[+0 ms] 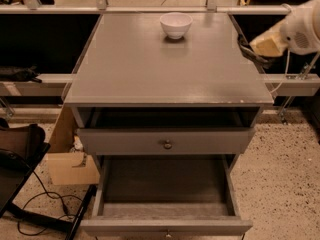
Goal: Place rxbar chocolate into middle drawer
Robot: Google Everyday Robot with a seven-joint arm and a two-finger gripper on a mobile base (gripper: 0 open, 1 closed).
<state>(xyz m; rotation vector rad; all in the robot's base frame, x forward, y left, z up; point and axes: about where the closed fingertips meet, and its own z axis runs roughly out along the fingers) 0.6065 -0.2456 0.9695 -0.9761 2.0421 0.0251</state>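
My gripper (256, 50) hangs at the cabinet top's right edge, above the far right side, on a white arm coming in from the right. Its tan fingers (267, 44) are shut on a thin dark flat thing, the rxbar chocolate (246, 49), held in the air and seen mostly edge-on. The middle drawer (165, 184) is pulled wide open at the bottom front, and its dark grey floor is bare. The gripper is high above it and off to its right.
A white bowl (175, 24) stands at the back middle of the grey cabinet top (150, 69). The upper drawer (167, 144), with a round knob, is slightly open. A cardboard box (70, 166), a black bag (20, 149) and cables lie on the floor at left.
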